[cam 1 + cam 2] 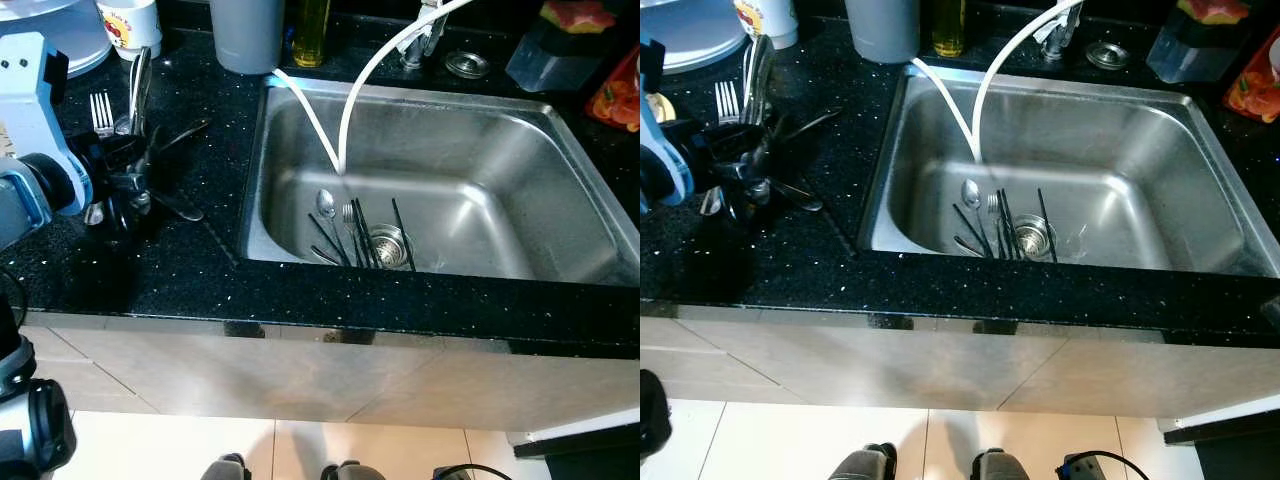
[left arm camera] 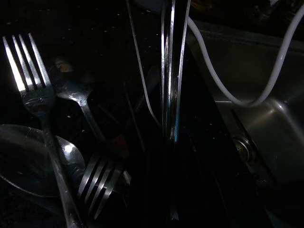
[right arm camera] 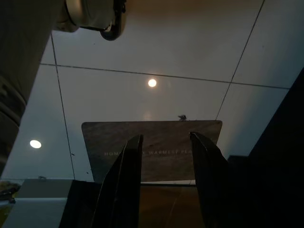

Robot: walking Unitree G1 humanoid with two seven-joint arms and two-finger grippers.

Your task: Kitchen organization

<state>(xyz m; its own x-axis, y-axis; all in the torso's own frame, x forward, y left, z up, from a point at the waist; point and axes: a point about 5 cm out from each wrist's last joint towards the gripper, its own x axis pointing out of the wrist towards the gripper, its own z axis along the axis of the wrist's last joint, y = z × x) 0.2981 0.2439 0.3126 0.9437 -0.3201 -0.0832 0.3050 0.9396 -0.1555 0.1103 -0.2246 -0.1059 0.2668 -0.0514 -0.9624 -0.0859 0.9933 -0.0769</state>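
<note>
My left gripper (image 1: 122, 180) hovers low over the black counter (image 1: 200, 270) left of the sink, amid a pile of cutlery. It looks shut on several long metal utensils (image 2: 171, 71) whose shiny handles point toward the back. Around it lie a fork (image 1: 101, 112), another fork (image 2: 102, 178) and a large spoon (image 2: 33, 161). In the steel sink (image 1: 470, 130) a spoon (image 1: 326, 203), a fork (image 1: 348, 215) and black chopsticks (image 1: 360, 238) lie beside the drain (image 1: 388, 243). My right gripper (image 3: 166, 180) hangs open over the floor.
One white hose loops down into the sink. A grey container (image 1: 247, 35), an oil bottle (image 1: 311, 30), a white mug (image 1: 130, 22) and a plate (image 1: 75, 45) line the back. A dark box (image 1: 555, 55) and red packaging (image 1: 620, 95) stand at the right. A doormat (image 3: 152, 137) lies on the floor.
</note>
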